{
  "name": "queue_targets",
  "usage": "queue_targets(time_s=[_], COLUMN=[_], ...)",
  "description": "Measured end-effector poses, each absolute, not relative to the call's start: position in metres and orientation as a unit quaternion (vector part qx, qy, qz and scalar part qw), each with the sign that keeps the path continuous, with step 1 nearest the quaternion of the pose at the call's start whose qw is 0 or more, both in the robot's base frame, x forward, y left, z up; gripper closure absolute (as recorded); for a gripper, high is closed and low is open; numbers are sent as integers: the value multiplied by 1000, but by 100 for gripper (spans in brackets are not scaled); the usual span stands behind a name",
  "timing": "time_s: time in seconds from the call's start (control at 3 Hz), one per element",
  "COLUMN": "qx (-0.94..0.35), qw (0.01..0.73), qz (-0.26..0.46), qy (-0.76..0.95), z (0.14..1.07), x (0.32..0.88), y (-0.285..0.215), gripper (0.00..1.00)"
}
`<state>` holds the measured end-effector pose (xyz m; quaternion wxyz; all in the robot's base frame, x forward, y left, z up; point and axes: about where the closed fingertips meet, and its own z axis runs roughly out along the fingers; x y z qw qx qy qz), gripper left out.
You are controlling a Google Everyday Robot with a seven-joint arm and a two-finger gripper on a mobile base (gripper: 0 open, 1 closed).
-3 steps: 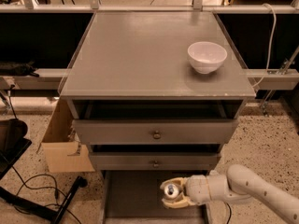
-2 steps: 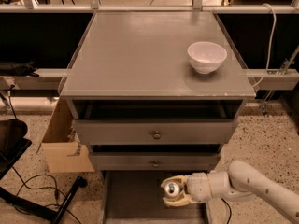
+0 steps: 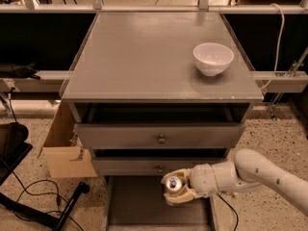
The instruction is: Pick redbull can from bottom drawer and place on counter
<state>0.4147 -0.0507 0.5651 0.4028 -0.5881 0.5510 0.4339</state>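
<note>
The redbull can (image 3: 172, 183) shows its shiny silver top, held upright between the pale fingers of my gripper (image 3: 175, 188). The gripper is shut on the can and holds it above the open bottom drawer (image 3: 139, 208), just in front of the lower knobbed drawer. My white arm (image 3: 255, 174) reaches in from the lower right. The grey counter (image 3: 144, 57) lies above, well higher than the can.
A white bowl (image 3: 213, 58) stands on the counter's right side. Two knobbed grey drawers (image 3: 159, 137) sit under the counter, slightly pulled out. A cardboard box (image 3: 65, 150) stands left of the cabinet. Cables and a black stand lie on the floor at the left.
The gripper with the can has risen a little above the bottom drawer and shifted slightly left. Nothing else has moved.
</note>
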Motion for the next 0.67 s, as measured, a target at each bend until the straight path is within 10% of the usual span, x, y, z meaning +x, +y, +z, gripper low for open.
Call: queue_targets(time_s=[0.67], qx=[-560], qw=[405], qz=[380], qy=[615], z=[761], x=[455], y=[-47], gripper=[100])
